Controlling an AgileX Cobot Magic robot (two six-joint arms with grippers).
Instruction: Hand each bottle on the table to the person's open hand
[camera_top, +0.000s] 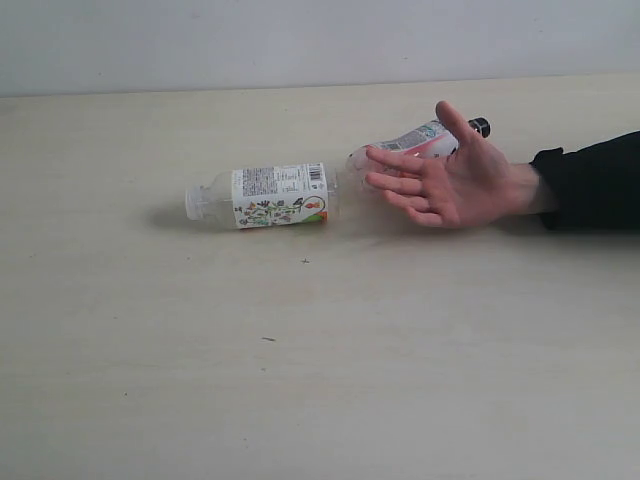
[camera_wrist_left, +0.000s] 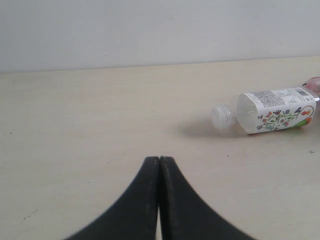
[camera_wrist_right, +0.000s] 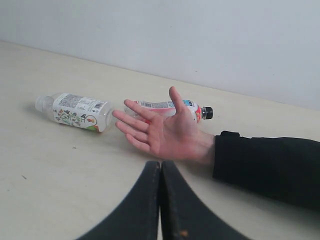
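Two clear bottles lie on their sides on the cream table (camera_top: 300, 380). The floral-label bottle (camera_top: 270, 196) (camera_wrist_left: 272, 110) (camera_wrist_right: 77, 111) has a white cap pointing left in the exterior view. The pinkish-label bottle with the black cap (camera_top: 425, 139) (camera_wrist_right: 167, 107) lies behind the person's open hand (camera_top: 445, 180) (camera_wrist_right: 162, 131), partly hidden by it. The hand hovers palm up, fingers spread, black sleeve at the wrist. My left gripper (camera_wrist_left: 159, 159) is shut and empty, well short of the floral bottle. My right gripper (camera_wrist_right: 161, 163) is shut and empty, well short of the hand. Neither gripper shows in the exterior view.
The person's black-sleeved forearm (camera_top: 590, 180) (camera_wrist_right: 265, 165) stretches in from the right edge of the exterior view. A pale wall (camera_top: 300, 40) runs behind the table's far edge. A few tiny dark specks (camera_top: 268, 339) dot the surface.
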